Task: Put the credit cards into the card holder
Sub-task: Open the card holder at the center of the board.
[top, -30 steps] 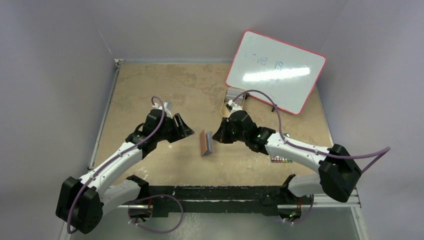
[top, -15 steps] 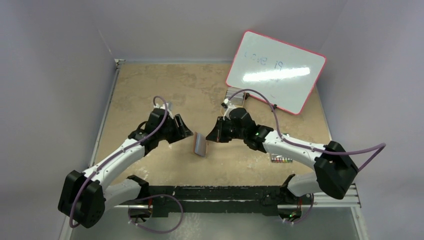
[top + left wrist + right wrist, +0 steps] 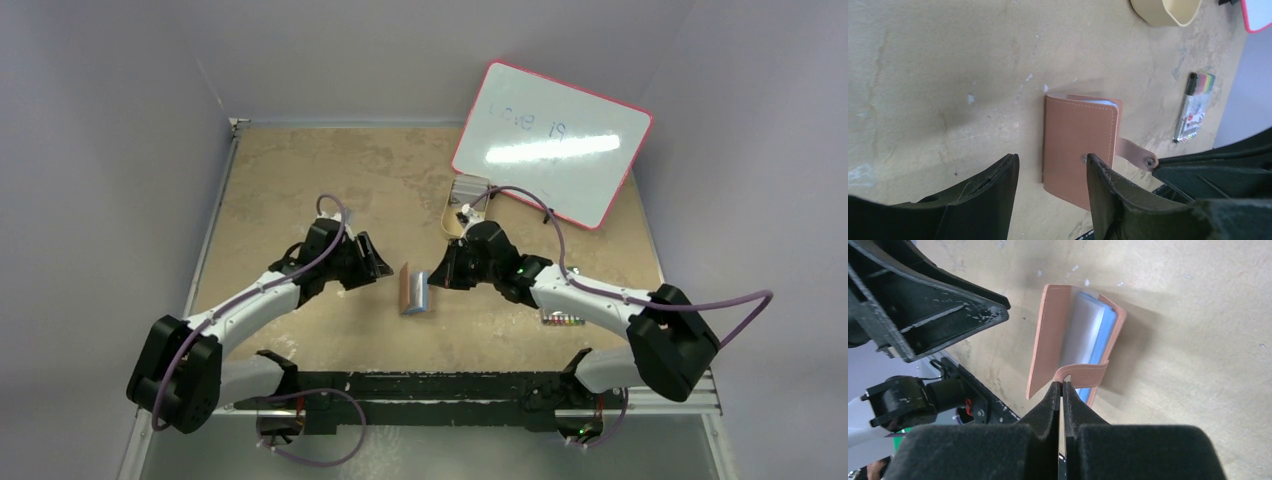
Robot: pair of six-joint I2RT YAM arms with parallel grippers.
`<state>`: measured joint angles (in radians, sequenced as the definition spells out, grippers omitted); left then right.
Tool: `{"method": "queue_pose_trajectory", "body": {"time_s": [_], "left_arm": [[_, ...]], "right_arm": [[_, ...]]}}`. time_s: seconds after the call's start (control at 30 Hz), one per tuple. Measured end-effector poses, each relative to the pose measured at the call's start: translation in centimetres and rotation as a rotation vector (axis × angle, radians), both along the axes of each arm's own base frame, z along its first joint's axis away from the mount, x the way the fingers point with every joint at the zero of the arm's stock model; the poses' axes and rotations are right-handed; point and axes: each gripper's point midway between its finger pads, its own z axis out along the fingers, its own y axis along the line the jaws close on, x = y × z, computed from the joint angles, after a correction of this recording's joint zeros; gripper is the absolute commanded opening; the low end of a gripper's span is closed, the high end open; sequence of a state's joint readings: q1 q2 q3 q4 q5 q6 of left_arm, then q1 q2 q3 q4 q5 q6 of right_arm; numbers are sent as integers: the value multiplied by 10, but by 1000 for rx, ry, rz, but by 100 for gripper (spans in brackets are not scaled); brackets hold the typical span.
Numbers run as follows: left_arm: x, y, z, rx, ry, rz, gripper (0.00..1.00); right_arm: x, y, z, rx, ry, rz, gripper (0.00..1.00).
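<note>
The reddish-brown card holder (image 3: 407,291) stands half folded on the table between the two grippers. Light blue and whitish credit cards (image 3: 1091,330) sit inside it, between its two flaps (image 3: 1047,340). My right gripper (image 3: 1062,386) is shut on the end of the holder's snap tab (image 3: 1089,373), and shows in the top view (image 3: 434,279) just right of the holder. My left gripper (image 3: 1050,161) is open and empty, its fingers low over the table at the holder's near edge (image 3: 1079,142). In the top view the left gripper (image 3: 380,268) is just left of the holder.
A pink-rimmed whiteboard (image 3: 550,140) leans at the back right. A tan oval tray (image 3: 468,198) sits in front of it and shows in the left wrist view (image 3: 1165,10). A pack of coloured markers (image 3: 562,321) lies by the right arm, also in the left wrist view (image 3: 1193,107).
The right gripper pushed the holder left, then drew it back right by the tab. The left arm has come down a little.
</note>
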<state>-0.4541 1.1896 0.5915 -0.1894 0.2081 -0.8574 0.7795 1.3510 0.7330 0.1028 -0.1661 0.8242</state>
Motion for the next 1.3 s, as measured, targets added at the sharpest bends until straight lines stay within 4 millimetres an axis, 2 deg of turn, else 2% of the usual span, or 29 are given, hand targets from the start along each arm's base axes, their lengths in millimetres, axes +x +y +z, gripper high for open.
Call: {"method": "queue_pose_trajectory", "body": {"time_s": [0.17,0.4,0.57,0.77,1.3], "left_arm": [[-4,-18,0,-118,2,-44,55],[-2,-34,16,-227,-31,-78,57],[-3,-36,18,-241,-42,-92,59],[-12,-34,4,-229,-6,-103,61],[-13,-30,-3,-187,-20,-121,61]], "right_arm": [[-4,-6,-10,-22,17,-6,0],[-9,-1,3,25,8,28,0],[-9,11,17,101,-6,59,0],[-8,25,25,171,-9,91,0],[-9,29,25,188,2,102,0]]}}
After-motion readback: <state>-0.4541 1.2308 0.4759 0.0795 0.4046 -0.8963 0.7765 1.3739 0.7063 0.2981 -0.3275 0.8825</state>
